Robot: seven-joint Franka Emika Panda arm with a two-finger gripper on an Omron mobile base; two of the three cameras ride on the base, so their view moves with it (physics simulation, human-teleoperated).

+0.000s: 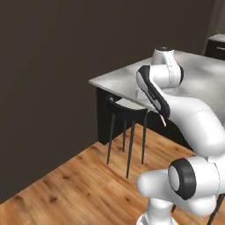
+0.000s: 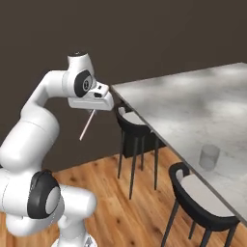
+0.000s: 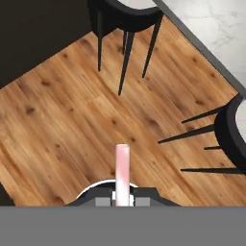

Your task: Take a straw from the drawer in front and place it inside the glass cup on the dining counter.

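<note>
Gripper (image 2: 91,110) clenched on straw (image 2: 86,125), over floor off the dining counter (image 2: 183,103) corner. Carry high to glass cup (image 2: 210,157) near the front edge; align vertical before lowering.

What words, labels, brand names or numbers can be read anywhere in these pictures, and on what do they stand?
None: no writing, number or sign shows in any view.
The white robot arm and its claw carry no legible marking.
The straw it holds is plain.
The glass cup, the dining counter and the black stools bear no label.
</note>
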